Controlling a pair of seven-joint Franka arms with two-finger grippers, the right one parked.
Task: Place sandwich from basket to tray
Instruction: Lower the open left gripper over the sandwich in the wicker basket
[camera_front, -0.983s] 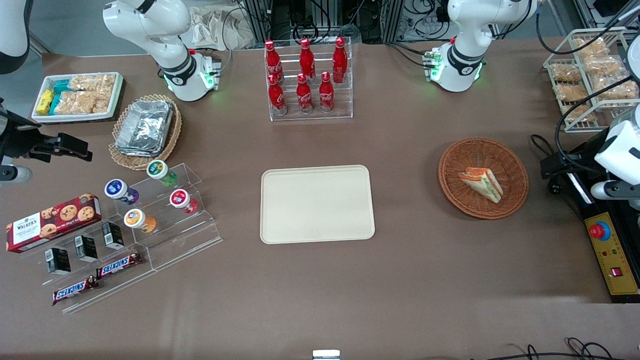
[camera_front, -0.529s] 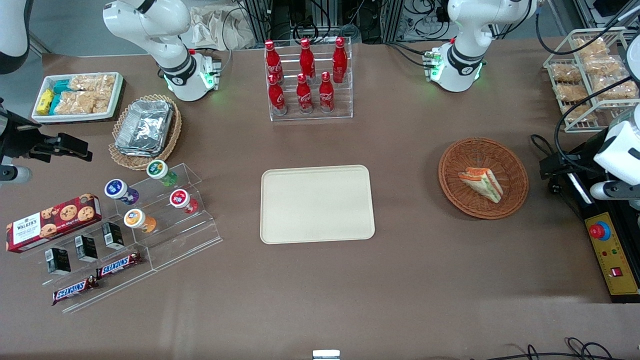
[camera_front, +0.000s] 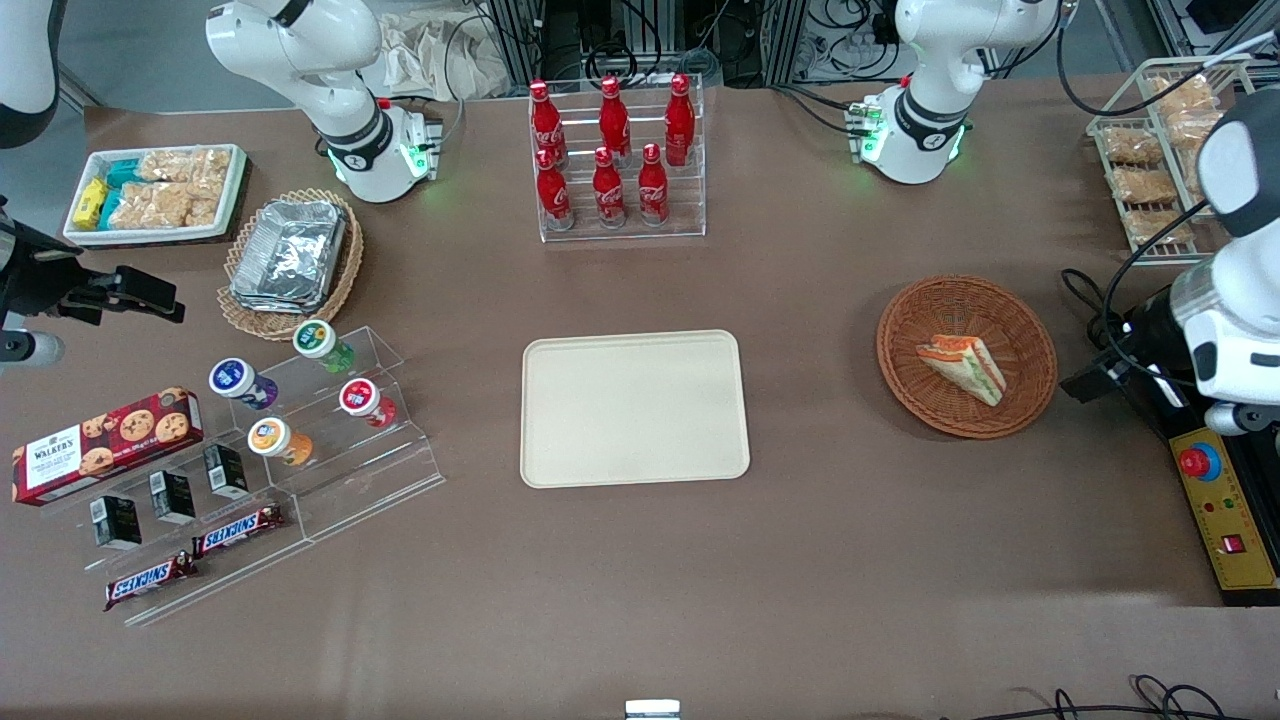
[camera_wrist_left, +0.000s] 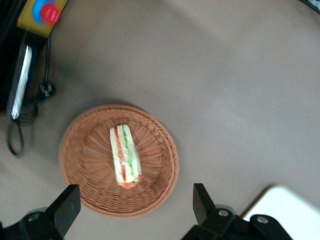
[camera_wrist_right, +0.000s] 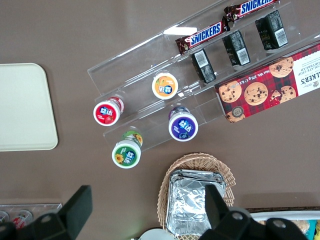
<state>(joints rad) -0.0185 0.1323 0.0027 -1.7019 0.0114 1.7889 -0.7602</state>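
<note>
Brown cloth covers our table (camera_front: 850, 560). At its middle lies the tray (camera_front: 634, 408), bare. Toward the working arm's end sits the basket (camera_front: 966, 356), the sandwich (camera_front: 962, 366) lying in it; nearby stands a yellow box (camera_front: 1222, 518) with a red button. Cola bottles (camera_front: 610, 150) stand farther from the front camera than the tray. Our gripper (camera_wrist_left: 135, 210) hangs above the basket, fingers (camera_wrist_left: 66, 207) spread wide. Since a second ago, our arm has swung nearer the basket.

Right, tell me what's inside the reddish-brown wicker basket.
The round reddish-brown wicker basket holds one triangular white-bread sandwich, filling edge up. The weave beneath it is hidden. The left gripper hovers above, fingers open.
</note>
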